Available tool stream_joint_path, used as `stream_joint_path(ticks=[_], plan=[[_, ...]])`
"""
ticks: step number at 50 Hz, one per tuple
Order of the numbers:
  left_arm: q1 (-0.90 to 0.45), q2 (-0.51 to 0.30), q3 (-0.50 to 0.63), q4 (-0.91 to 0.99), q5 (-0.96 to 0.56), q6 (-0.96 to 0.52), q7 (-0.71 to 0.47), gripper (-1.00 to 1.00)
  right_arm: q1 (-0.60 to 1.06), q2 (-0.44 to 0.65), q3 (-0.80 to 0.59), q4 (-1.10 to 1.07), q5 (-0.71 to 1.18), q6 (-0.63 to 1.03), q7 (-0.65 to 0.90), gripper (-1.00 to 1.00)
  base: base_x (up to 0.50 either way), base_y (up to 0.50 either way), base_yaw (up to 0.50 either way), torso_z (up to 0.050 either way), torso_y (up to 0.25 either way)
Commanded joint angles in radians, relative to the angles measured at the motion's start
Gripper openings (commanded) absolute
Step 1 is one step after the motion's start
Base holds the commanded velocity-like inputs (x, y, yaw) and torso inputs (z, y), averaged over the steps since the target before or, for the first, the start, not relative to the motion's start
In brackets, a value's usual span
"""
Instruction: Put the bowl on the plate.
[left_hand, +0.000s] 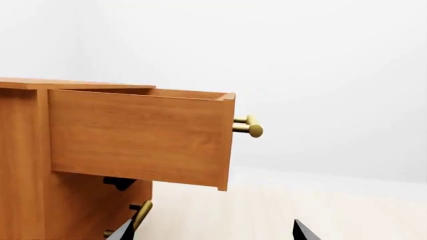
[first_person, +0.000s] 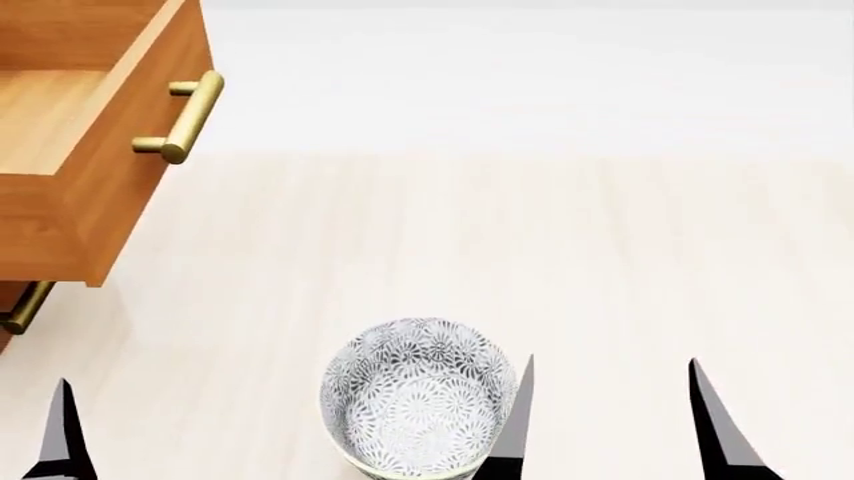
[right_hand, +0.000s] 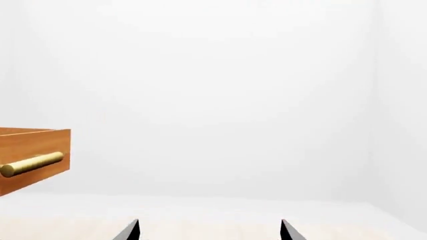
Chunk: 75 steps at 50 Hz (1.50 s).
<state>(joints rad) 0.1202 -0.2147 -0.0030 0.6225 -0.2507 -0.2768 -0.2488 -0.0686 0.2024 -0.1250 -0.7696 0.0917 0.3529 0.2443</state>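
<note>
The deep round white bowl with the fine grey-black floral pattern (first_person: 418, 397) sits upright on the pale wooden floor-like surface (first_person: 534, 250) at the near edge of the head view, its mouth open upward and nothing inside it. Being round, it offers no long axis to align with; any rim approach would serve.

The relation that matters: the bowl lies just to the left of the right gripper (first_person: 607, 420), whose left finger (first_person: 518, 410) shows dark and pointed right against the bowl's right rim, overlapping it in the view; whether it touches I cannot tell. Its other finger stands well off to the right, so the right fingers are spread wide and hold nothing. The left gripper (left_hand: 210, 231) shows two tips spread apart in its wrist view, also empty, and in the head view its one visible tip sits far to the bowl's left. The right arm is judged the nearer.

Beyond, an orange-brown wooden drawer (first_person: 94, 140) with a brass bar handle (first_person: 184, 118) stands pulled open. The plate is in no view.
</note>
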Motion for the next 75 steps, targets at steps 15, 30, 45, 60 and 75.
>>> stream_joint_path(ticks=[15,30,45,60,75], plan=[[0.008,-0.004,0.025,0.011,0.024,0.003,0.021,1.0,-0.002,-0.005,0.016,-0.002,0.008,-0.003,-0.013,1.0,0.0,0.0,0.0,0.043,-0.119],[0.008,-0.017,0.027,0.018,-0.001,-0.003,0.003,1.0,0.002,0.012,0.006,0.0,0.024,0.005,0.004,1.0,0.0,0.0,0.0,0.029,-0.248],[0.006,-0.017,0.022,0.008,-0.042,0.017,-0.01,1.0,0.068,0.0,0.053,0.011,0.201,0.056,-0.023,1.0,0.0,0.0,0.0,0.023,-0.199],[0.0,-0.028,0.03,-0.006,-0.055,0.019,-0.024,1.0,0.431,0.0,0.149,0.241,0.562,0.372,-0.059,1.0,0.0,0.0,0.0,0.0,0.0],[-0.002,-0.039,0.035,0.001,-0.062,0.017,-0.041,1.0,0.624,-0.014,0.12,0.519,0.586,0.474,-0.057,1.0,0.0,0.0,0.0,0.0,0.0]])
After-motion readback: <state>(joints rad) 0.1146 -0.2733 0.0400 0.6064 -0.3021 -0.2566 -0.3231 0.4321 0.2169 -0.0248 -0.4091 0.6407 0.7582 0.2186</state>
